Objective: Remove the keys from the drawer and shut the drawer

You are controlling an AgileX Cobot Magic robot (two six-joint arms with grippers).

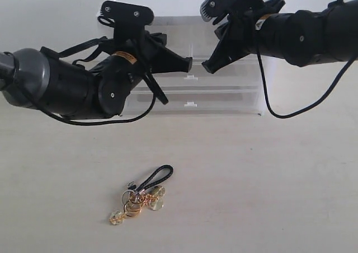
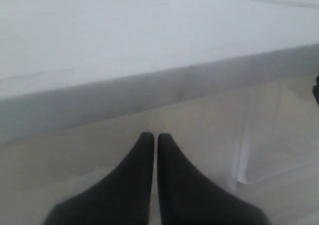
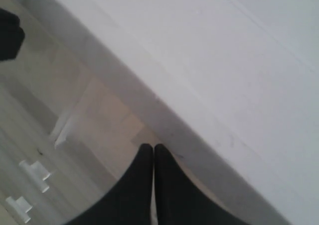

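Exterior view, keys (image 1: 142, 200): lying on the table (image 1: 268, 197) on the near side, a little left of the middle. The black cord loop points far-right. They are well apart from both arms.
Exterior view, drawer (image 1: 174, 37): top left of the translucent drawer unit (image 1: 246, 90) at the far side. It is mostly hidden behind the left arm (image 1: 67, 88), so I cannot tell whether it is fully pushed in.
Exterior view, left jaws: pressed together and empty, with the tips pointing right in front of the unit.
Exterior view, right jaws: on the right arm (image 1: 313, 32), which reaches in from the right. The tips are together and empty, near the left tips.
Left wrist view, left jaws: two black fingers (image 2: 134, 185) closed to a hairline gap, holding nothing. Blurred translucent plastic lies ahead.
Right wrist view, right jaws: black fingers (image 3: 172, 190) closed on nothing. Two white tab handles (image 3: 35, 174) show on the unit nearby.
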